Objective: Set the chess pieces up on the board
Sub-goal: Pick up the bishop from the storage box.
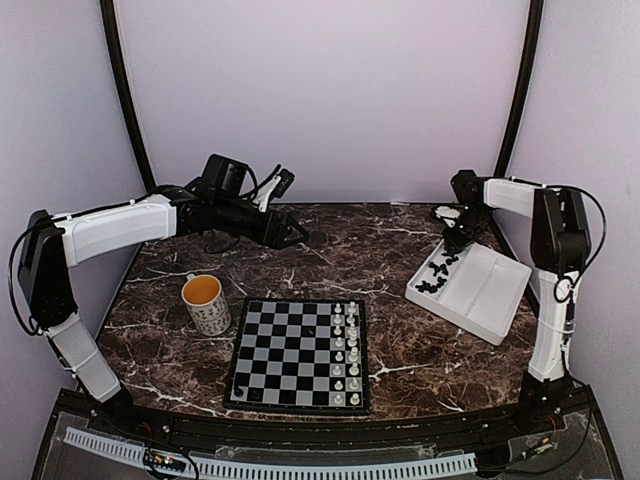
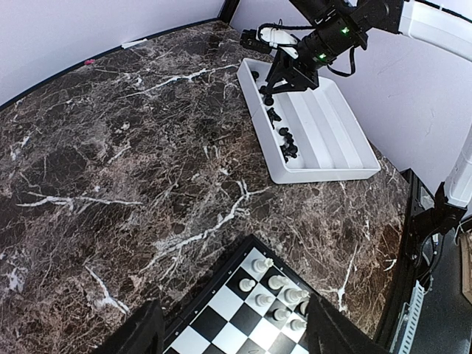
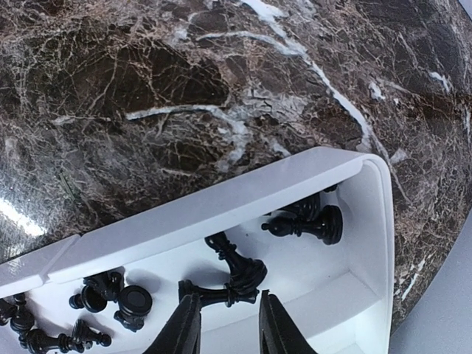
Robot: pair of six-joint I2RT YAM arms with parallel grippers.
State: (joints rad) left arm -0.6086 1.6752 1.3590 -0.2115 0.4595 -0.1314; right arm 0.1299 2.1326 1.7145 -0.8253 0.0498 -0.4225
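The board [image 1: 241, 352] lies at the front middle of the table, with white pieces [image 1: 346, 345] along its right columns. Several black chess pieces [image 1: 437, 272] lie loose in the left channel of a white tray [image 1: 492, 290]. My right gripper [image 3: 228, 299] reaches down into that channel, open. A lying black piece [image 3: 221, 293] sits just ahead of its fingertips, with a second one [image 3: 243, 262] leaning on it. My left gripper [image 1: 300, 235] hangs open and empty above the back of the table. In the left wrist view the board's corner [image 2: 221, 324] shows below its open fingers [image 2: 144, 332].
A patterned mug [image 1: 207, 302] with an orange inside stands left of the board. The tray's right compartments [image 1: 505, 275] hold nothing. The dark marble table [image 1: 400, 330] ends at purple walls behind and on both sides.
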